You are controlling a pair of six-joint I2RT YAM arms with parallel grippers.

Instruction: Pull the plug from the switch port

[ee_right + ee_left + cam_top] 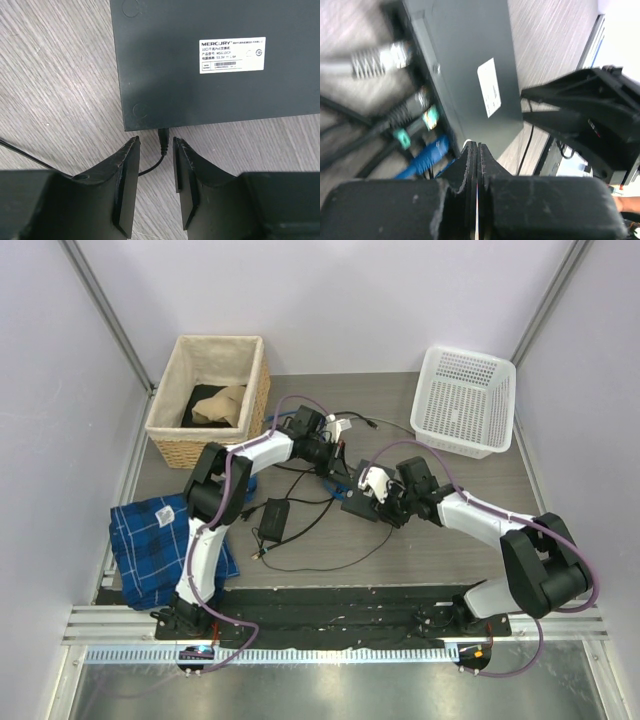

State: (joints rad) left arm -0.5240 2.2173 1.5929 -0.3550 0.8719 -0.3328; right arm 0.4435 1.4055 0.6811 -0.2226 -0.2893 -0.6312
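mid-desk, the plug (162, 136) juts from the switch port (165, 65) straight between the right gripper's (155, 142) half-open, empty jaws, its axis along the fingers; the left gripper (477, 149), farther off, is pinched closed on nothing.

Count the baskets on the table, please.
2. A wicker basket stands at the back left, with cloth inside; a white plastic basket stands at the back right. No other seems hidden.
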